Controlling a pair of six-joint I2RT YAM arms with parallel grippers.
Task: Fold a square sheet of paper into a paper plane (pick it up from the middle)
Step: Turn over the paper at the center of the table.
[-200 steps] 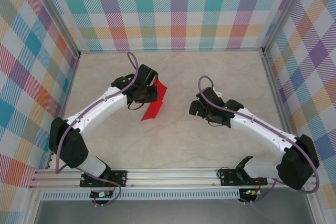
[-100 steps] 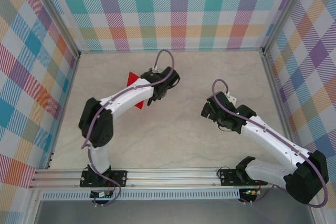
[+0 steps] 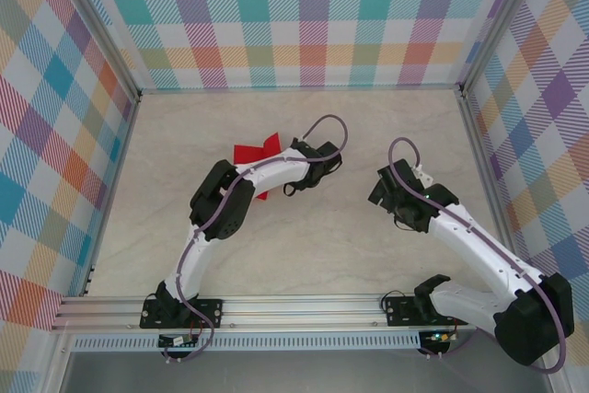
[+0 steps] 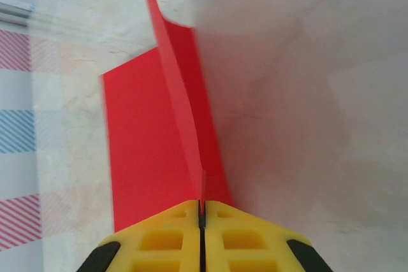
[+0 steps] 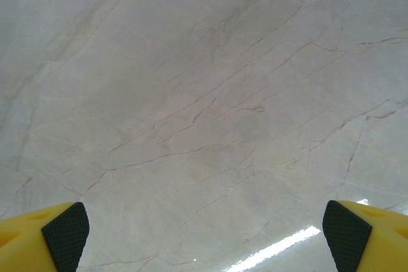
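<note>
The left claw (image 4: pixel 201 220) is pinched shut. Its two yellow fingers (image 4: pixel 159 240) press together with only a dark seam between them, and the raised ridge of the paper plane (image 4: pixel 143 144) is caught in that seam.

Straight ahead of the fingertips the ridge runs away as a thin upright red fin, leaning a little and narrowing toward the top of the wrist view. To the claw's left a flat red wing spreads from the foot of the ridge. To its right a narrower strip of red shows, with a soft shadow on the marbled table (image 4: pixel 306 93) beyond it. Whether the wing rests on the table or hangs just above it cannot be told. Farther ahead and to the left, past the wing's edge, the pale foot of the checked wall (image 4: pixel 16 125) comes in.

From above, the left arm's own white forearm (image 3: pixel 271 167) lies across the paper plane (image 3: pixel 248 151). It hides the paper's middle and the fingertips, and red shows on both sides of it.

The right claw (image 5: pixel 205 230) stands wide. A black-padded yellow finger (image 5: pixel 64 229) sits at each lower corner of its wrist view, with veined tabletop between them and stretching ahead. In the top view this claw (image 3: pixel 394 198) is well apart from the paper plane, out to the left claw's right. Behind both claws, an aluminium rail (image 3: pixel 304 306) runs along the near edge of the table.
</note>
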